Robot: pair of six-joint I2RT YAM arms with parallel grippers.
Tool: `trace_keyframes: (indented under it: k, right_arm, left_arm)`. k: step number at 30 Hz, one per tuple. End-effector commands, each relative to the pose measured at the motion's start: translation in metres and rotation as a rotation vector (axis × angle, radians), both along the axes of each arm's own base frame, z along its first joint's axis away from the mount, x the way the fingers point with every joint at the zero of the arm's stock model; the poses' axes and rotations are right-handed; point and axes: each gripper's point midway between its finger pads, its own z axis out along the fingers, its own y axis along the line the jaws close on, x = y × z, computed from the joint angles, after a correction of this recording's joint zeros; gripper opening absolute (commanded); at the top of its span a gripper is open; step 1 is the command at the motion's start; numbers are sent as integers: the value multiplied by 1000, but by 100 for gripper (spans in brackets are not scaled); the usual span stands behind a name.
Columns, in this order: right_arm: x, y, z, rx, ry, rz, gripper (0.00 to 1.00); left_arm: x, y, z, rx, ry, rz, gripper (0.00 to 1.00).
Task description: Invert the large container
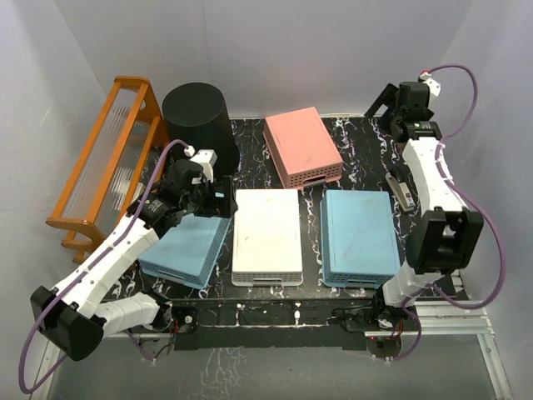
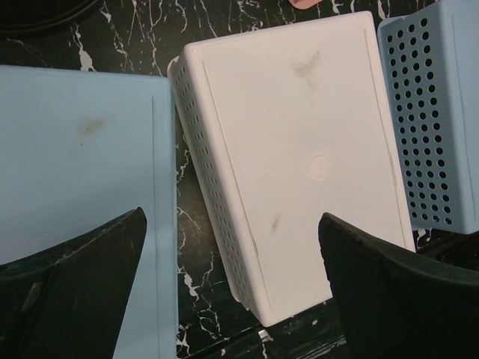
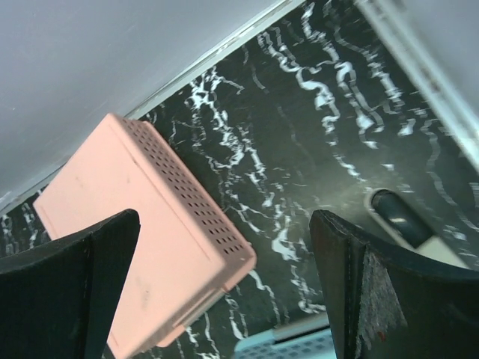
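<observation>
Left end effector [image 2: 232,280] spread above white perforated basket [image 2: 292,149], right end effector [image 3: 224,280] spread too, tapered black large container [image 1: 198,117] apart.

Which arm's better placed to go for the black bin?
Left. The left tool, open, sits just in front of the black bin at back left; the right tool is far off at back right.
</observation>
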Motion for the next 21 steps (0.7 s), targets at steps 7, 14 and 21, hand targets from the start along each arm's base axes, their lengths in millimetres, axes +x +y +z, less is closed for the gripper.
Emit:
trace_keyframes:
  k: [7,14,21]
  right_arm:
    - [-76,-23,93,-225,-127,-50,98]
    - [-116,-7,110,-228,-188,41,98]
    - [-150,56,105,-78,-339,309,98]
  left_arm:
    - [17,13,45,95,-167,-46,99]
    - [14,29,42,154,-168,-5,99]
    - [11,39,47,131,-215,55,99]
